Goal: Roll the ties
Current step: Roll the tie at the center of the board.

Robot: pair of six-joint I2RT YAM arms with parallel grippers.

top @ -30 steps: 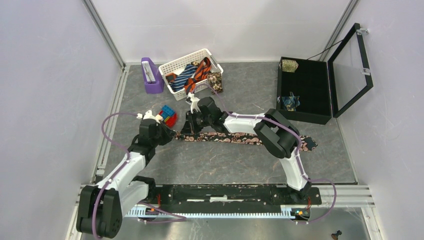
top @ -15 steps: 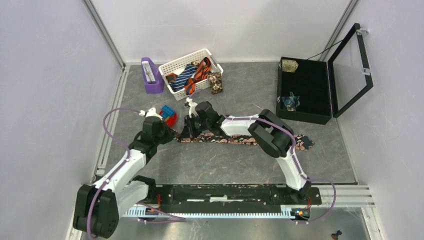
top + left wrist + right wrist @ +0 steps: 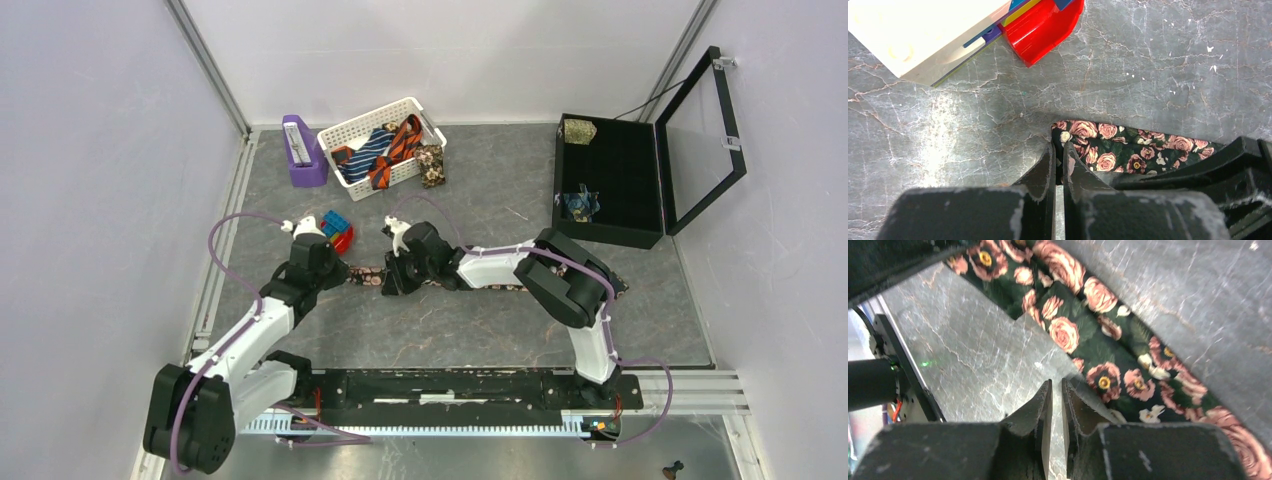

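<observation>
A dark tie with pink and cream roses lies flat across the table, running right under my right arm. Its narrow end sits at my left gripper, which is shut on that end's corner. In the top view the left gripper is at the tie's left tip. My right gripper hovers just right of it, low over the tie's near edge. In the right wrist view the right gripper stands barely open, bare table in the gap and the tie beside its right finger.
A white basket at the back holds several more ties, with a purple stand to its left. Red, blue and white toy blocks sit just behind my left gripper. An open black case at the right holds two rolled ties.
My right gripper moved from the tie's far side toward the near edge and slightly right, its jaws parting a little. The tie's wide end slid slightly left. The left gripper kept its grip.
</observation>
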